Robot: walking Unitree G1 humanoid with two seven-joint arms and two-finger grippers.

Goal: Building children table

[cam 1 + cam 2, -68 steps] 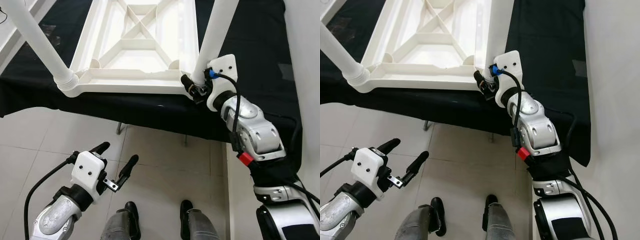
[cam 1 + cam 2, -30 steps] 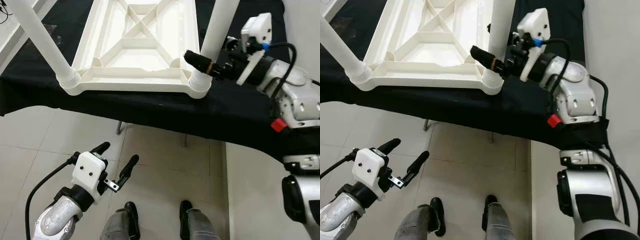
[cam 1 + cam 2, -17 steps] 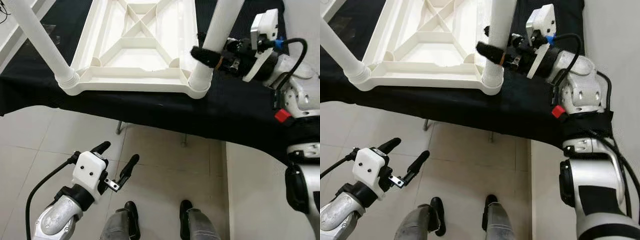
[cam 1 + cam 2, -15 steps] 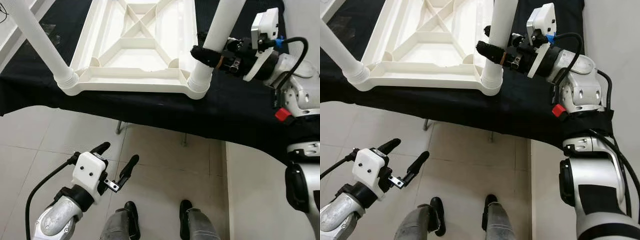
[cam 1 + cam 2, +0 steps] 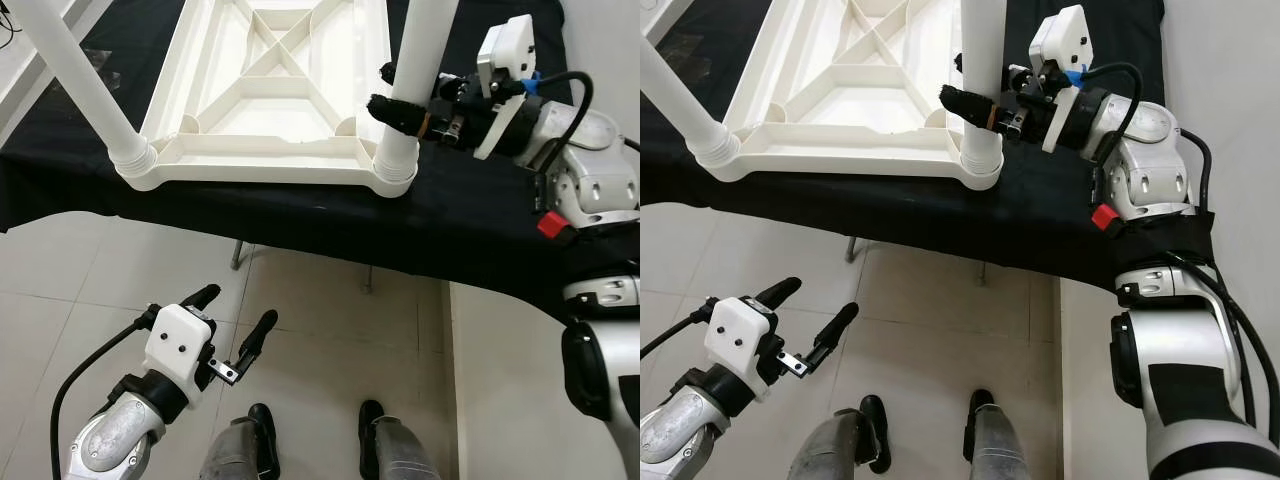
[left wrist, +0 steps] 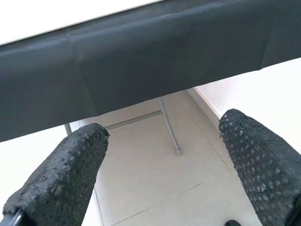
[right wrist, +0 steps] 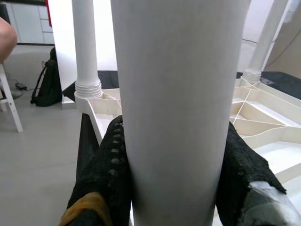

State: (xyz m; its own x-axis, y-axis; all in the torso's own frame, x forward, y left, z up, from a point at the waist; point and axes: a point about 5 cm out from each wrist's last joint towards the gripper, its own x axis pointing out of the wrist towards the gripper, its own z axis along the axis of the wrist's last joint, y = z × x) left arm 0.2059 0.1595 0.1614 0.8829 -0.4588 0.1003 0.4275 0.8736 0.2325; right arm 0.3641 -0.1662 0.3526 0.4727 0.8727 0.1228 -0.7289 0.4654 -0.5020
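Note:
An upside-down white plastic table top lies on a black-covered table. Its near-left leg slants up and away to the left. The near-right leg stands in its corner socket. My right gripper is shut on this leg just above the socket. In the right wrist view the leg sits between both black fingers. My left gripper hangs low over the tiled floor, open and holding nothing.
The black table's front edge runs above the left gripper, with a metal table foot under it. My own feet stand on the tiles. A white wall is close on the right. Two further legs stand beyond.
My right gripper, already around the near-right leg a second ago, is still around it. The leg has swung from a rightward tilt to nearly upright. The left arm has not moved.

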